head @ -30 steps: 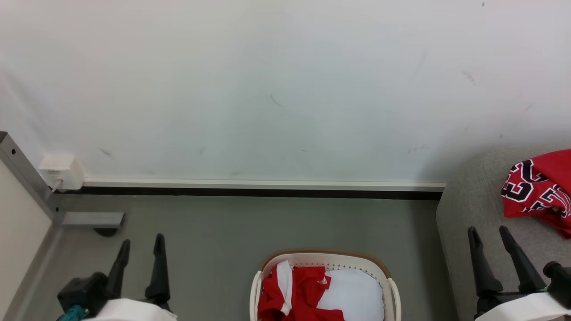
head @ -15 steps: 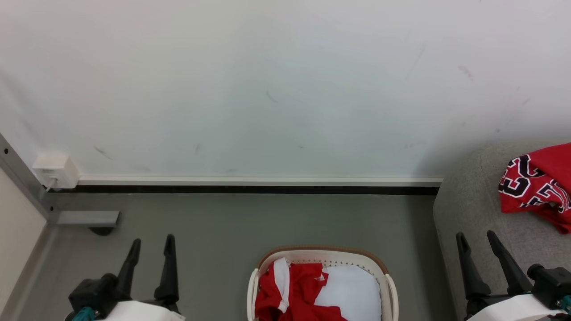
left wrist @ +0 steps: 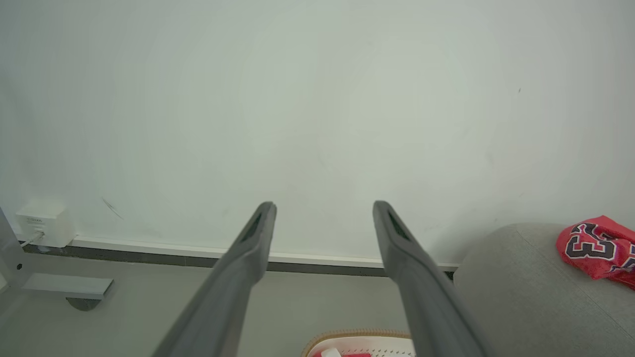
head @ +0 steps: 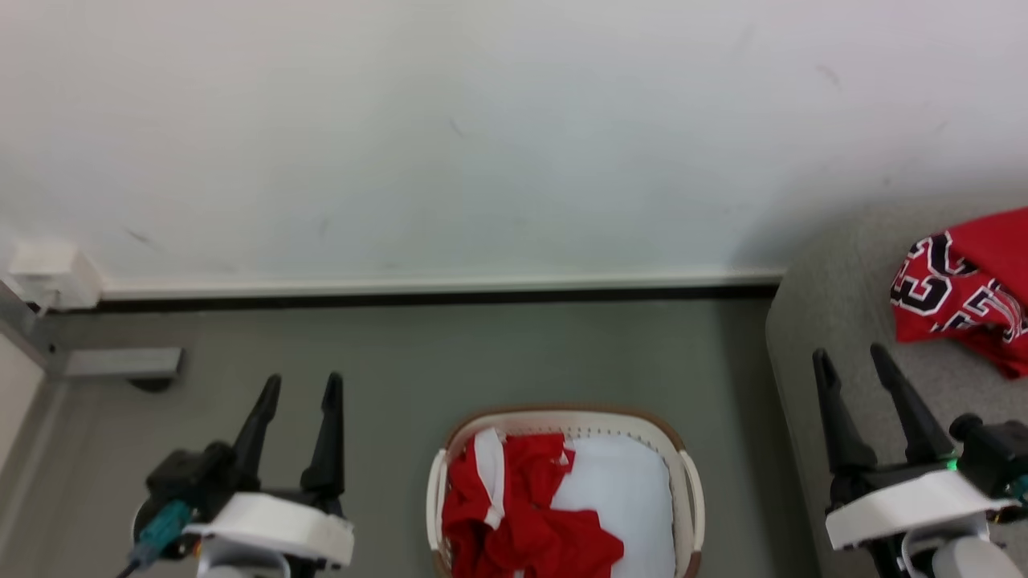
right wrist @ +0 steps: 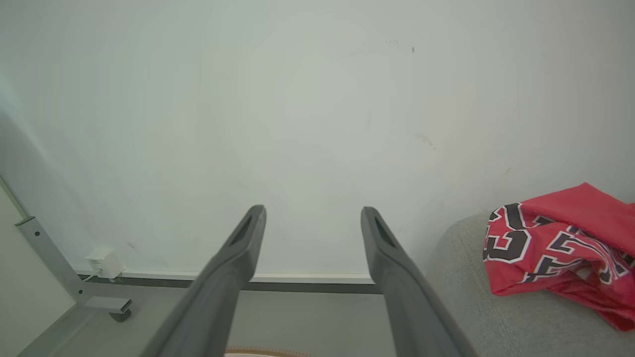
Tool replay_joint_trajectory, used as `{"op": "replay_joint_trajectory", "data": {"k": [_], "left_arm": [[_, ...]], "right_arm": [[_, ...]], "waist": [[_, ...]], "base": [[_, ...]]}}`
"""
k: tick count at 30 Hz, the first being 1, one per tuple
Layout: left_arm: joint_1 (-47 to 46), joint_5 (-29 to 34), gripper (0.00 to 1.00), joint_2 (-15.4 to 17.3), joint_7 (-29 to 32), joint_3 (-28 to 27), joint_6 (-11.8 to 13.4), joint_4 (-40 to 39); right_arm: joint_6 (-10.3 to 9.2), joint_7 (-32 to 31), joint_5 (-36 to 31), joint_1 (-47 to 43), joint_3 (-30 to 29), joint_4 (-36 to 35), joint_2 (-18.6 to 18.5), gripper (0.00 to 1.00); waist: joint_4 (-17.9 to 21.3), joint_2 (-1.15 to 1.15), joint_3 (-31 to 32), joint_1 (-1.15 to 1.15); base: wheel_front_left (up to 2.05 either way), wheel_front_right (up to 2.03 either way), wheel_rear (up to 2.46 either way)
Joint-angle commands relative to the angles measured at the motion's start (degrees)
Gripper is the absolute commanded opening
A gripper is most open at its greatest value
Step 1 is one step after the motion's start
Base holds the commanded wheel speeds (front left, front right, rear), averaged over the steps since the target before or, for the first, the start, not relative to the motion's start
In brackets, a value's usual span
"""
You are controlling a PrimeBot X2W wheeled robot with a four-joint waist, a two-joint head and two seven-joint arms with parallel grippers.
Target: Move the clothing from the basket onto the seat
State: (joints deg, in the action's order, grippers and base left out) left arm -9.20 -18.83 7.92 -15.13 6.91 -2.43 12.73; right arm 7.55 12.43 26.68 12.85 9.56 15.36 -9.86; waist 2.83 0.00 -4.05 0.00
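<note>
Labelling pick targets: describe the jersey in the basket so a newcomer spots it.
On the grey floor, left of the grey sofa, stands an oval cream basket with a brown rim. A crumpled red jersey fills its left half, beside bare white lining. Unlike the sofa's jersey, it shows white trim, no black numerals.

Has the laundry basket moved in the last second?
No. The laundry basket keeps its gap to the baseboard and sofa; only the camera moved.
</note>
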Motion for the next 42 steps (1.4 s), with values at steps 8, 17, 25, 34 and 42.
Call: {"op": "replay_joint_trajectory", "data": {"k": [8, 17, 25, 34, 42], "left_arm": [[-10.39, 1.65, 1.00, 1.06, 1.77, 3.63, -2.63, 6.09], [-19.48, 3.06, 1.00, 3.01, 9.37, 10.41, -4.52, 14.14], [-26.06, 4.27, 1.00, 5.31, 15.90, 20.29, -5.05, 22.73], [-34.46, 8.03, 1.00, 11.55, 23.22, 36.79, -4.99, 32.51], [-42.23, 12.86, 1.00, 15.74, 27.66, 54.16, -5.00, 39.09]], "right_arm": [[-0.12, 0.70, -2.09, 6.11, -2.65, -3.60, 1.63, 1.00], [-0.12, 1.83, -3.13, 11.36, -4.07, -5.91, 4.03, 1.00], [-0.12, 2.67, -2.89, 14.54, -3.96, -7.12, 5.76, 1.00], [-0.12, 2.77, -1.69, 15.53, -4.32, -9.18, 6.96, 1.00], [-0.12, 2.79, 2.03, 16.42, -3.23, -11.20, 7.04, 1.00]], "waist": [[4.68, 0.00, -13.82, 0.00], [8.70, 0.00, -23.05, 0.00], [13.17, 0.00, -29.11, 0.00], [17.85, 0.00, -35.25, 0.00], [21.37, 0.00, -40.04, 0.00]], "base": [[0.00, 0.00, 0.00], [0.00, 0.00, 0.00], [0.00, 0.00, 0.00], [0.00, 0.00, 0.00], [0.00, 0.00, 0.00]]}}
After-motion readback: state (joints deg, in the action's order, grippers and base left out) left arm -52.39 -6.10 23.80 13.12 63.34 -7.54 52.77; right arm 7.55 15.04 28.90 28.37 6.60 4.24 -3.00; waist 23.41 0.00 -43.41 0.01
